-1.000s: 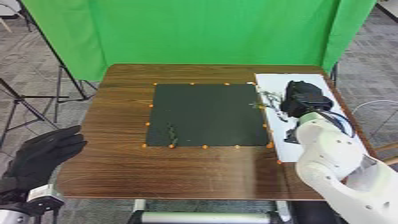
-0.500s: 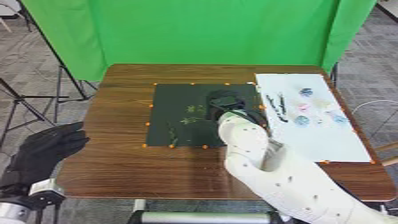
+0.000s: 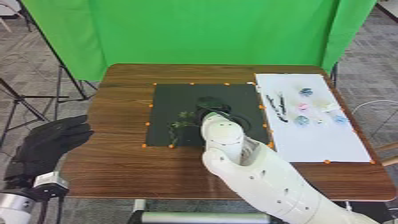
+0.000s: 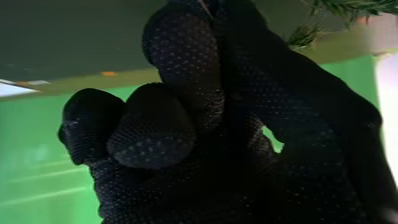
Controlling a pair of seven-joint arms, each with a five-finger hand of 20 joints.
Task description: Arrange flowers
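Head view, right hand (image 3: 222, 108), fingers pinching stem (image 4: 207, 7), hiding some mat (image 3: 178, 96), white sheet (image 3: 333, 145) alongside, left hand (image 3: 44, 142) relaxed.

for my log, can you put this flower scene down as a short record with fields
right hand: over black mat, fingers curled, pinching green sprig
left hand: near table's left edge, fingers relaxed
already on mat: second sprig, near left
white sheet: right of mat, holding blue flowers, pink flower, dark stems
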